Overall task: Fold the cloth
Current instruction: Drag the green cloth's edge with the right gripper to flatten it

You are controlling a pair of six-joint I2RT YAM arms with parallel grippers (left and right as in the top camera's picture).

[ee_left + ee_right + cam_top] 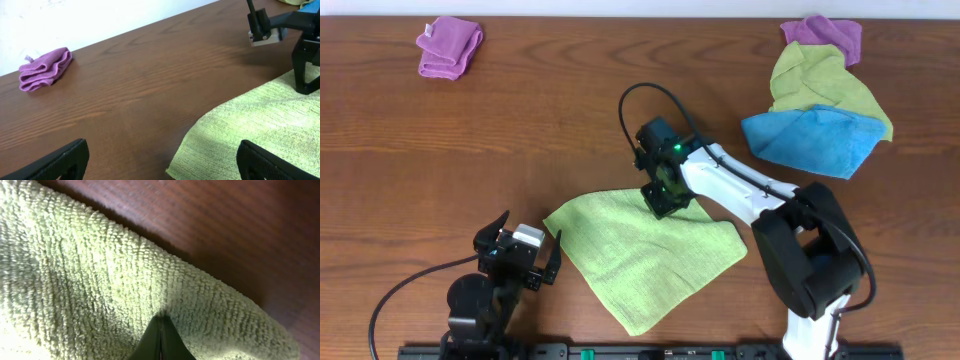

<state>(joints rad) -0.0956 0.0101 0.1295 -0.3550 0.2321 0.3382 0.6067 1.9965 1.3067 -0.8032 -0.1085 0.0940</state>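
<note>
A light green cloth [640,255] lies spread on the wooden table near the front centre. My right gripper [663,197] is down at its far edge, with the fingers shut on a pinch of the green cloth [125,295]; the closed fingertips [161,325] press into the fabric. My left gripper [525,262] is raised at the front left, open and empty, just left of the cloth's near-left corner [190,155]. The left wrist view shows its two fingers spread wide [160,162] and the right arm [305,60] on the cloth.
A folded purple cloth [448,46] lies at the far left, also in the left wrist view [44,68]. A pile of purple [825,35], yellow-green [820,80] and blue [810,140] cloths lies at the far right.
</note>
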